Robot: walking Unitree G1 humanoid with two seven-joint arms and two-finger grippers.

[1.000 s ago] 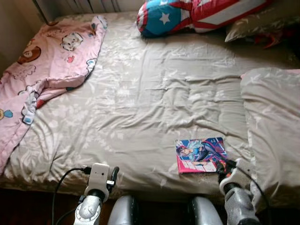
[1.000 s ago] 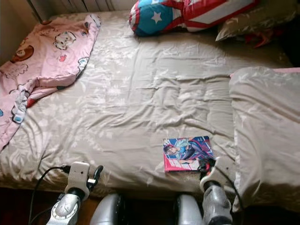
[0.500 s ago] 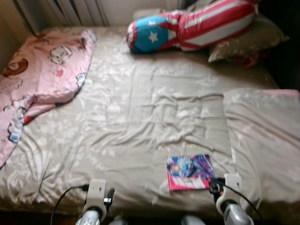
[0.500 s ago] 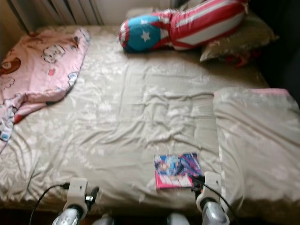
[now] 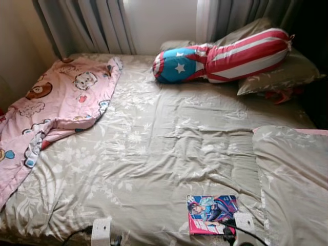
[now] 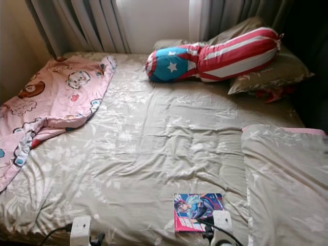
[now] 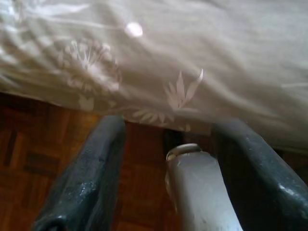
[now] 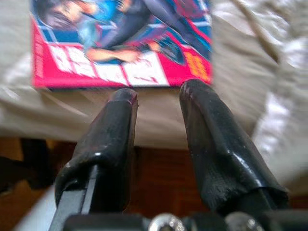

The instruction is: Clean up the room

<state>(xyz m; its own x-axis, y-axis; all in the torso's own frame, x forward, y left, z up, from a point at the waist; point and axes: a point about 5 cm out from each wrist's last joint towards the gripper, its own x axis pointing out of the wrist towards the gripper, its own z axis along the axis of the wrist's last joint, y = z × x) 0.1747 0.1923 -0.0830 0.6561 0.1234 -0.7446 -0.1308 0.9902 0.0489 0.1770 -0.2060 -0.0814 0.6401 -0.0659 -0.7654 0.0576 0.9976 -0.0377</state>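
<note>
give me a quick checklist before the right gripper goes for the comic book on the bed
1. Comic book lies flat near the bed's front edge, nothing on it: ok
2. Right gripper open, nothing held: ok
3. Right gripper lined up with the book's near edge, just short of it: ok
4. Contact with the book: not ok, a gap remains
5. Left gripper open, low by the bed edge, away from the book: ok
6. Book thin enough to pinch: cannot tell

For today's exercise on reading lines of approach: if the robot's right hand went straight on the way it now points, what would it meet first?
Most likely the comic book: the right hand, fingers apart, points at its near edge on the bed sheet. Depth is unclear, so it might graze the sheet first.
</note>
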